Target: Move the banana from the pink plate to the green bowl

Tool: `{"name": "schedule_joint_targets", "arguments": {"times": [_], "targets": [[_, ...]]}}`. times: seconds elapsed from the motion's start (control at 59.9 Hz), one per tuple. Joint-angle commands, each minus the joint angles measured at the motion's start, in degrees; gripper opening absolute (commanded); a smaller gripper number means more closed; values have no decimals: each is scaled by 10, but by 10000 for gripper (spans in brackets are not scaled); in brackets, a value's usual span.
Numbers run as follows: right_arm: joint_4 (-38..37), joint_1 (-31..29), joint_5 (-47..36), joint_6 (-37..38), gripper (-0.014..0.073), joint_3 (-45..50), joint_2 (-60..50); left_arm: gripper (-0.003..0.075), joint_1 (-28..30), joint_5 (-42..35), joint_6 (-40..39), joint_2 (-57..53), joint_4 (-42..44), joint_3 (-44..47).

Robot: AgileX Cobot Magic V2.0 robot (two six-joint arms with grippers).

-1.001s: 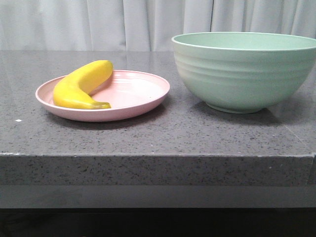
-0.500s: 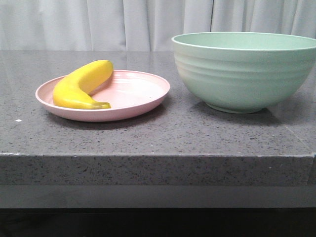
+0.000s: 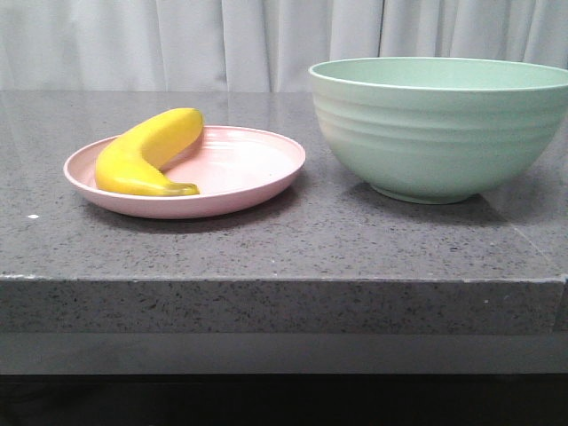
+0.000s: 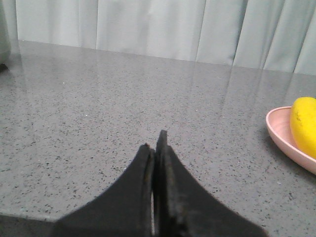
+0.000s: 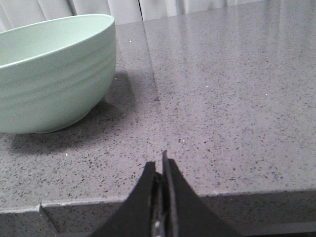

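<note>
The yellow banana [image 3: 146, 153] lies on the left part of the pink plate [image 3: 240, 173] on the grey stone table. The green bowl [image 3: 439, 124] stands to the plate's right and looks empty from here. No gripper shows in the front view. In the left wrist view my left gripper [image 4: 154, 140] is shut and empty, low over the table, with the plate's edge [image 4: 281, 136] and the banana's end [image 4: 303, 123] off to one side. In the right wrist view my right gripper [image 5: 159, 160] is shut and empty near the table's front edge, apart from the bowl [image 5: 49, 69].
The grey speckled table [image 3: 284, 240] has a thick front edge. White curtains [image 3: 177, 40] hang behind it.
</note>
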Motion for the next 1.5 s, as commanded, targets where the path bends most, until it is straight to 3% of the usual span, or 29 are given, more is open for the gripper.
{"name": "schedule_joint_targets", "arguments": {"times": [0.0, 0.117, 0.334, 0.634, 0.884, 0.968, 1.134, 1.184, 1.268, 1.485], "targets": [[-7, -4, -38, -5, -62, -3, -12, -20, 1, -53, -1, -11, -6, -1], [-18, -4, -7, -23, -62, -29, -12, -20, 1, -42, 1, -8, -4, -28], [-110, -4, 45, -56, -62, -137, 34, -20, 0, 27, 3, 59, 35, -138], [-97, -4, 73, -56, -62, -290, 180, -20, 0, 28, 3, 207, 35, -260], [-97, -4, 69, -56, -43, -305, 198, -12, 0, 19, 3, 226, 30, -265], [-97, -4, 69, -56, 51, -305, 198, 74, 0, 19, 3, 226, 30, -265], [-97, -4, 69, -56, 419, -305, 198, 482, 0, 19, 3, 226, 30, -265], [-97, -4, 69, -56, 493, -305, 198, 545, 0, 19, 3, 226, 30, -265], [-97, -4, 69, -56, 550, -305, 198, 564, 0, 19, 3, 226, 28, -265], [-86, -4, 79, -56, 547, -305, 198, 565, -8, 43, 8, 258, 16, -285]]}}
